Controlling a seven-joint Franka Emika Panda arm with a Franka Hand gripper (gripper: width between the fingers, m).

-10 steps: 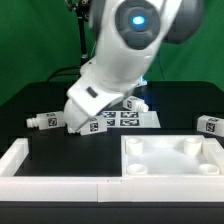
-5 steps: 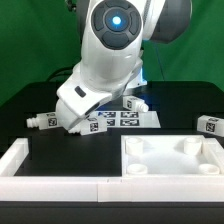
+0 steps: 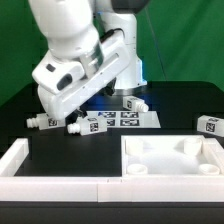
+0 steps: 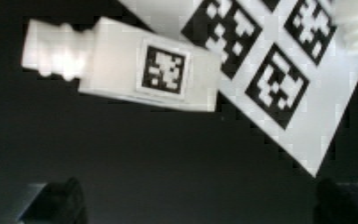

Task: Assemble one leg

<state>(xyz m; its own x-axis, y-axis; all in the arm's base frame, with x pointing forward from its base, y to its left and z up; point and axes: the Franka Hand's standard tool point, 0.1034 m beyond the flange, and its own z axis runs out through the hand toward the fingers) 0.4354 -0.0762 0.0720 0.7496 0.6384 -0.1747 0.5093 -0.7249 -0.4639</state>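
Several stubby white legs with square tags lie on the black table. One [image 3: 40, 121] is at the exterior view's left, one [image 3: 84, 126] lies by the marker board [image 3: 125, 119], one [image 3: 133, 103] is behind the board and one [image 3: 210, 126] is at the far right. My gripper [image 3: 58, 112] hangs over the two left legs, its fingertips hard to make out there. In the wrist view a tagged leg [image 4: 131, 65] lies on its side next to the marker board [image 4: 274, 50]. My gripper [image 4: 202, 205] is open and empty there, its dark fingers [image 4: 55, 200] wide apart and clear of the leg.
The large white square panel with round sockets [image 3: 170, 155] lies at the front right. A white L-shaped wall [image 3: 20, 160] runs along the front left. A green curtain hangs behind the table.
The arm has swung toward the exterior view's left, turning the hand but keeping it near the two left legs. The legs and the panel have not moved.
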